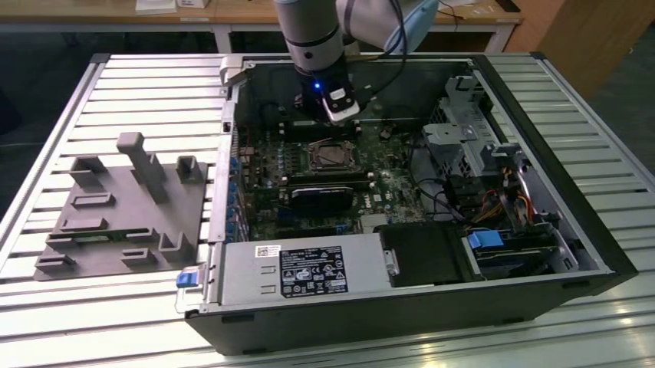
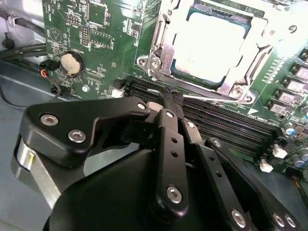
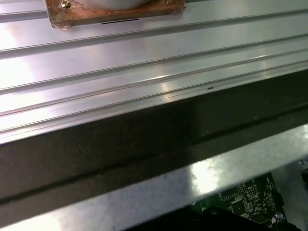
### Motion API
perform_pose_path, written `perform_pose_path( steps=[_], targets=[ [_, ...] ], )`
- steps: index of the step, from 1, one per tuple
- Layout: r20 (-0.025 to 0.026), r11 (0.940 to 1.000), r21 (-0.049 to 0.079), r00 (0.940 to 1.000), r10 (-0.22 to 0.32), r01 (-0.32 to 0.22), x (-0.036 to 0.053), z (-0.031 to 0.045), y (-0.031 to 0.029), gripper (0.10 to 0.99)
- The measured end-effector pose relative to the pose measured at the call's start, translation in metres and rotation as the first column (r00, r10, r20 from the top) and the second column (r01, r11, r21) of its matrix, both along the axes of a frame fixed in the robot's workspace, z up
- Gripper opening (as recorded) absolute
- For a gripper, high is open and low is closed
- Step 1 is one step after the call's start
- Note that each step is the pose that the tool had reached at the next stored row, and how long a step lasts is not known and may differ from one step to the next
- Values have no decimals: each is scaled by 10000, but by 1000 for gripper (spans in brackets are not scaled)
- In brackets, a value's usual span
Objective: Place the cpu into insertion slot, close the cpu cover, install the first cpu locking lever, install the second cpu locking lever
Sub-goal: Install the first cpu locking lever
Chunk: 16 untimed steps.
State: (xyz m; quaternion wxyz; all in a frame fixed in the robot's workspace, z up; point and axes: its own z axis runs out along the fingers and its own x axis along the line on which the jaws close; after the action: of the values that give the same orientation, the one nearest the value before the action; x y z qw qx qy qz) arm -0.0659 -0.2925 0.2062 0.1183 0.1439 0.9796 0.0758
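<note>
The cpu (image 2: 208, 44) lies flat in the insertion slot (image 1: 330, 156), its pale metal top showing through the window of the cpu cover (image 2: 163, 54), which is folded down over it. My gripper (image 2: 168, 97) hangs just beside the socket over the memory slots, fingers shut together. Its tip touches the end of a thin silver locking lever (image 2: 216, 99) that runs along the socket's edge. In the exterior view the gripper (image 1: 330, 123) stands inside the open computer case, at the socket's far side.
Long black memory slots (image 2: 226, 126) and a coin battery (image 2: 72, 61) lie near the gripper. A black block (image 1: 317, 196), power supply (image 1: 297, 270) and drive cage (image 1: 481, 146) crowd the case. A grey fixture plate (image 1: 123, 207) sits on the slatted table (image 3: 144, 57).
</note>
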Motion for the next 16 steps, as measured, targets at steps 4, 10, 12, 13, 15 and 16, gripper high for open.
perform_pose_path(
  steps=[4,10,12,13,15,16],
  targets=[
    [88,10000,0,10000,-16,16,-17,-18,0,102],
    [178,10000,2,9998,-36,36,-54,-40,0,102],
    [204,10000,0,9998,-50,50,-54,-50,0,102],
    [221,10000,1,9997,-58,58,-54,-55,0,102],
    [260,10000,1,9996,-69,69,-54,-65,0,102],
    [281,10000,1,9996,-73,73,-55,-71,0,102]
  ],
)
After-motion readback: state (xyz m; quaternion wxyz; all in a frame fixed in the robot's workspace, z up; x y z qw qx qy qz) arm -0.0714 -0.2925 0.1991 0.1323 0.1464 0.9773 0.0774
